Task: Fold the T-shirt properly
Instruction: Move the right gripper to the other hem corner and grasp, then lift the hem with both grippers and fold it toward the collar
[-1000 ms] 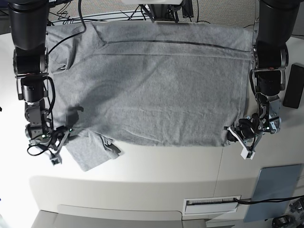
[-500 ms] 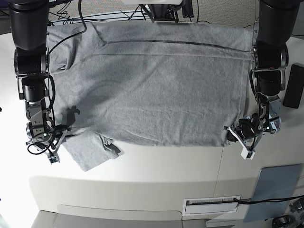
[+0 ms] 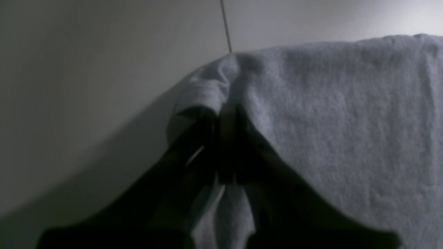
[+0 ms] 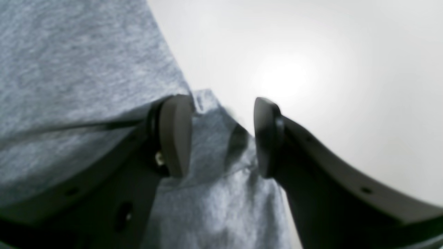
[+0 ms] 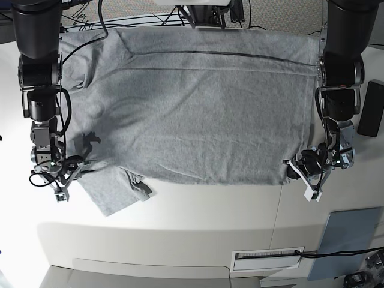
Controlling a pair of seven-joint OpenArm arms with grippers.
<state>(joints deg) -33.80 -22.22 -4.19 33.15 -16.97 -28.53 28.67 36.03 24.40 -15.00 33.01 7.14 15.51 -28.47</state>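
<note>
The heather-grey T-shirt [image 5: 204, 114] lies spread flat on the white table, plain side up, with one sleeve [image 5: 114, 189] sticking out at the lower left. My left gripper [image 5: 293, 169] is at the shirt's lower right corner. In the left wrist view it [image 3: 226, 117] is shut on a bunched fold of the grey cloth [image 3: 346, 121]. My right gripper [image 5: 77, 170] is at the sleeve's upper edge. In the right wrist view it [image 4: 221, 135] is open, with its pads [image 4: 174, 135] either side of a bit of sleeve cloth [image 4: 207, 145].
A black flat object [image 5: 372, 108] lies at the right edge. A grey-blue pad [image 5: 348, 240] lies at the lower right. A white label strip [image 5: 267, 258] sits near the front edge. Cables run behind the shirt's far edge [image 5: 90, 18].
My right gripper has shifted a little left and up along the sleeve's edge. The left arm and the shirt's body have not moved.
</note>
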